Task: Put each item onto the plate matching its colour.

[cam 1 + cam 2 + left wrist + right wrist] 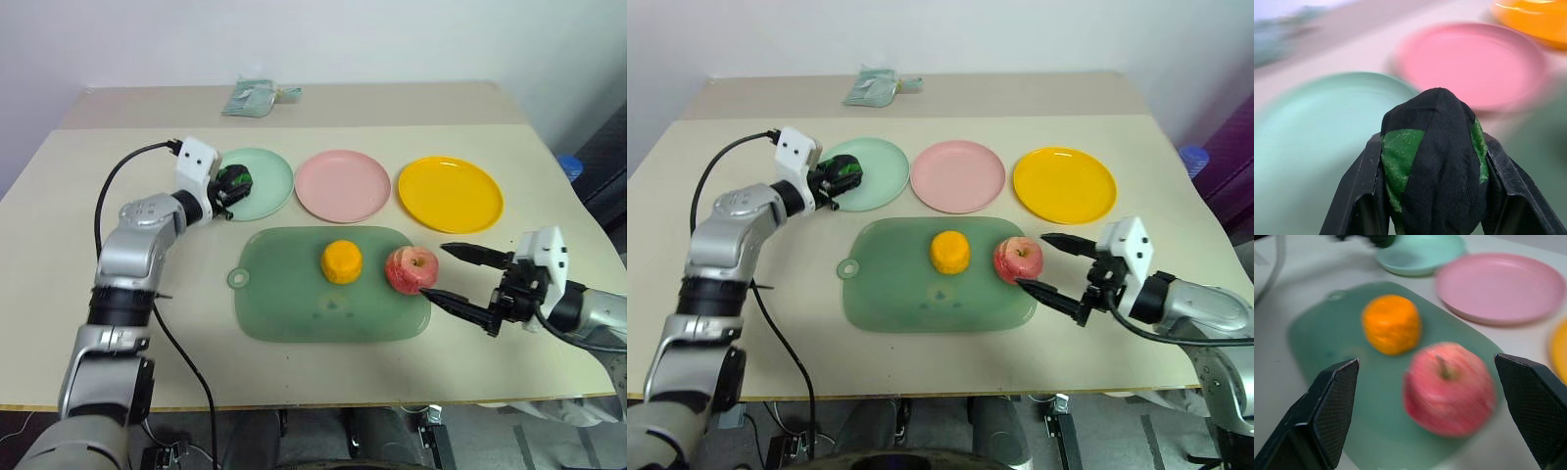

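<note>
Nearest, the right gripper (453,274) spreads wide beside the pink-red toy apple (410,270), while the left gripper (231,189) pinches the dark green-patched ball (235,182) over the round mint-green plastic plate (263,183), likely needing only release.

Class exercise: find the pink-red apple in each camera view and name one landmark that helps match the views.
Left eye: apple on the green board's right end.
Right eye: same spot, beside the orange fruit.
Right wrist: large, near the open right gripper.
Left wrist: not in it.
Landmark: pink plate.

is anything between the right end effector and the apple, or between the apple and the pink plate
Nothing visible. The open right end effector has the apple right at its fingertips, and the stretch from apple to pink plate holds only bare green board and table.
</note>
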